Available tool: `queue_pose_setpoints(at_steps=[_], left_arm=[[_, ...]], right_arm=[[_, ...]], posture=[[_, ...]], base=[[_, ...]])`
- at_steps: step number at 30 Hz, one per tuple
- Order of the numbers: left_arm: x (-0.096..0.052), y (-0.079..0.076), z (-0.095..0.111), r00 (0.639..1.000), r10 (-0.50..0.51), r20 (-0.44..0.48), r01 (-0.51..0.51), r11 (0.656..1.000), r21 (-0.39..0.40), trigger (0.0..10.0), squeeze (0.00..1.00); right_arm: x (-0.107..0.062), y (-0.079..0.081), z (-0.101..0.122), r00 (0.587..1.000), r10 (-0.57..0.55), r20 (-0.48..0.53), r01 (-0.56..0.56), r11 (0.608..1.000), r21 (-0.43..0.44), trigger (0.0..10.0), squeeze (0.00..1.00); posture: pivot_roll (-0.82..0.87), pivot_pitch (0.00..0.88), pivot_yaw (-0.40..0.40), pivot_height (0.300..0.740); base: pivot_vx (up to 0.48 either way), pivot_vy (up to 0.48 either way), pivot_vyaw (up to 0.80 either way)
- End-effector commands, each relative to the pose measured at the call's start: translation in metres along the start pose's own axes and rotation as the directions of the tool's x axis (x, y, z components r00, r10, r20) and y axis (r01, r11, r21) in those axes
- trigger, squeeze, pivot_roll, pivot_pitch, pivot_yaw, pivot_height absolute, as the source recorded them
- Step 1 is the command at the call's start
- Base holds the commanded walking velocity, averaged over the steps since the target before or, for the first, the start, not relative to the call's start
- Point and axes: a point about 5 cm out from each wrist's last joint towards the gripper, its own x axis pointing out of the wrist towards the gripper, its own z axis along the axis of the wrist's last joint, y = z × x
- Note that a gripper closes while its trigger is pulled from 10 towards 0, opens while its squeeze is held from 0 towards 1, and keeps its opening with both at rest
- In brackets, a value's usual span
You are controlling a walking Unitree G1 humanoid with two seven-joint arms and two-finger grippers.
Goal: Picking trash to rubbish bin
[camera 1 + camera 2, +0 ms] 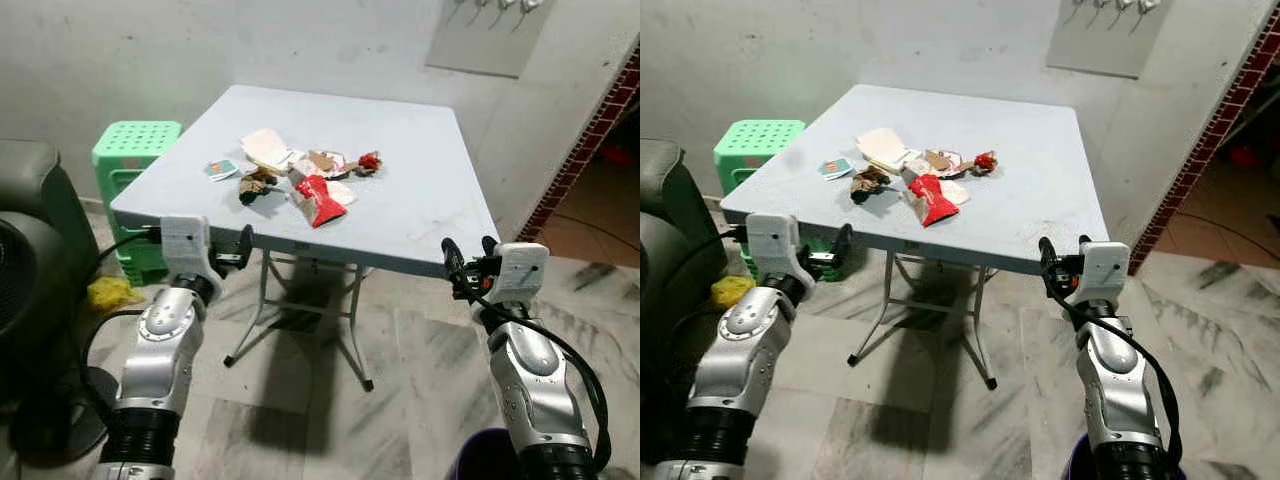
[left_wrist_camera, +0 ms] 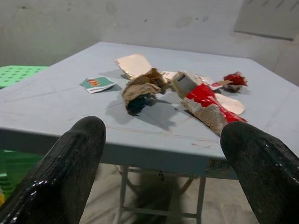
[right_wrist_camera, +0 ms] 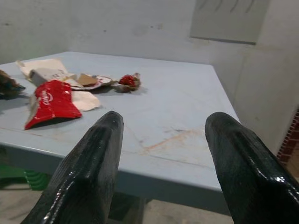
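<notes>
A pile of trash lies in the middle of a light blue folding table (image 1: 420,215): a red wrapper (image 1: 318,200), a crumpled brown scrap (image 1: 258,184), beige paper (image 1: 265,147), a small green card (image 1: 221,170) and a small red wad (image 1: 369,162). My left gripper (image 2: 163,154) hovers open just before the table's near left edge, a little higher than the tabletop and empty. Off the near right corner my right gripper (image 1: 470,255) is held open too, nothing between its fingers (image 3: 88,172). A dark purple container rim (image 1: 480,455) shows on the floor by my right arm.
A green plastic stool (image 1: 135,150) stands against the table's left side, with a yellow object (image 1: 108,293) on the floor below it. A dark armchair (image 1: 30,230) is at the far left. A brick wall edge (image 1: 590,140) lies right. The floor is marble.
</notes>
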Motion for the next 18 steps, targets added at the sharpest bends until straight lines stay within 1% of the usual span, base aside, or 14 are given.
queue_pose_setpoints(at_steps=[1,5,18], left_arm=[[0.0008,-0.0038,0.0027,1.0,-0.011,0.001,0.011,1.0,-0.002,10.0,0.0],[0.0004,-0.005,0.0029,1.0,-0.013,-0.005,0.013,1.0,-0.009,10.0,0.0],[-0.0001,-0.0058,0.0028,1.0,-0.014,-0.015,0.014,1.0,-0.016,10.0,0.0]], right_arm=[[0.0007,-0.0002,0.005,1.0,0.007,0.016,-0.007,1.0,0.007,10.0,0.0],[-0.0008,0.0029,0.0045,1.0,0.019,0.019,-0.02,1.0,0.017,10.0,0.0],[-0.0015,0.0035,0.0066,0.999,0.03,0.027,-0.031,0.999,0.028,10.0,0.0]], posture=[[0.01,0.0,-0.075,0.74],[0.01,0.0,-0.076,0.74],[0.01,0.0,-0.076,0.74]], base=[[0.0,0.274,0.0],[0.0,0.309,0.0],[0.0,0.32,0.0]])
